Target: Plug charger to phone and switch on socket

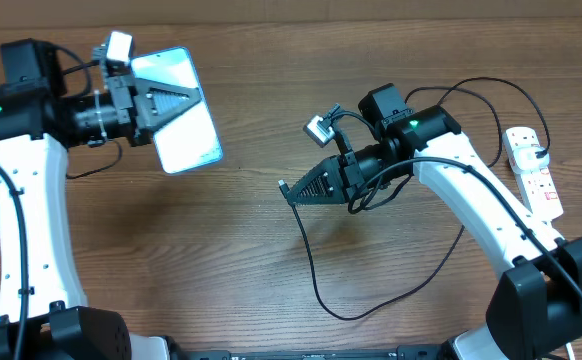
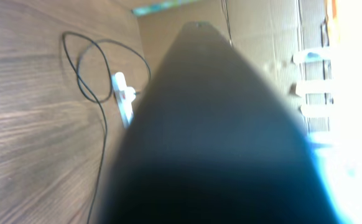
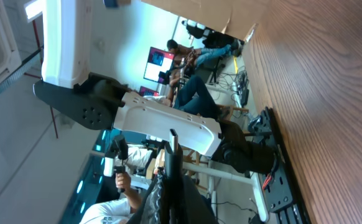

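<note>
My left gripper [image 1: 193, 97] is shut on the phone [image 1: 186, 140], a slim slab with a light blue screen held up over the table's far left, tilted. My right gripper [image 1: 289, 192] is at mid-table, pointing left and shut on the charger's small black plug tip [image 3: 173, 140], which sticks out past the fingertips. The charger's thin black cable [image 1: 311, 270] hangs from that grip, loops toward the front edge and runs back right. The socket [image 1: 536, 170], a white power strip, lies at the far right edge. A dark blur fills most of the left wrist view, with the socket [image 2: 125, 99] small beyond it.
Bare wood separates the two grippers. The cable also arcs under the right arm [image 1: 471, 200] toward the socket. In the right wrist view the left arm's white link [image 3: 168, 121] shows ahead, with people and desks behind the table.
</note>
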`<state>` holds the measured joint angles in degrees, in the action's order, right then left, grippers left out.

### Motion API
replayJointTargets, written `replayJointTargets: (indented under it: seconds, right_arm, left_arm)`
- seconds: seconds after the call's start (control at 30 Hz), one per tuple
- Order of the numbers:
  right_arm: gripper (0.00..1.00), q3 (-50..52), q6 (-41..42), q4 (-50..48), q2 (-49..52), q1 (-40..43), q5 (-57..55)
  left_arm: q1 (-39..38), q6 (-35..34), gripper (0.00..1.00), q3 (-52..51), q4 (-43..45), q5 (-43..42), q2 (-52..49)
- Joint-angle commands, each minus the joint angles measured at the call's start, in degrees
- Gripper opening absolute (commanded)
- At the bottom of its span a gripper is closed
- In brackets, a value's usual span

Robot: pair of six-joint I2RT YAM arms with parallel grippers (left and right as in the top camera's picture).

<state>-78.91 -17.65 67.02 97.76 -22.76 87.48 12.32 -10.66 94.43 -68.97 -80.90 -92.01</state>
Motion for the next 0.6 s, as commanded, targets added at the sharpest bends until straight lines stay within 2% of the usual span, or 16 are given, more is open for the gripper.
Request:
replayJointTargets:
  seconds: [0.0,0.03,0.17,0.33,0.47,0.57]
  right_arm:
    - [0.04,-1.1,-1.9,-0.2,-0.9,-0.1,2.4]
    - [0.04,-1.1,-1.9,-0.3,-0.9,-0.1,2.4]
    - [0.04,-1.4,0.0,-2.1,-0.9,-0.1,2.4]
    - [0.04,-4.3,10.2,-10.6,-0.9,-0.1,1.5]
    - [0.04,-7.2,17.9,-14.8,-0.9,-0.1,-4.2]
    - [0.04,-8.1,18.6,-15.0,-0.9,-0.5,-4.3]
  left_arm:
    - [-2.8,-2.7,0.04,1.0,0.3,1.4,0.8]
    - [-3.7,-5.1,0.05,1.0,0.5,3.9,0.8]
    - [-5.2,-9.5,0.04,1.0,3.8,5.1,0.8]
    - [-5.7,-16.5,0.04,1.0,10.2,7.0,0.8]
    - [-5.9,-19.5,0.04,1.0,11.4,10.5,0.8]
    - [-6.4,-20.2,0.04,1.0,11.6,10.8,0.8]
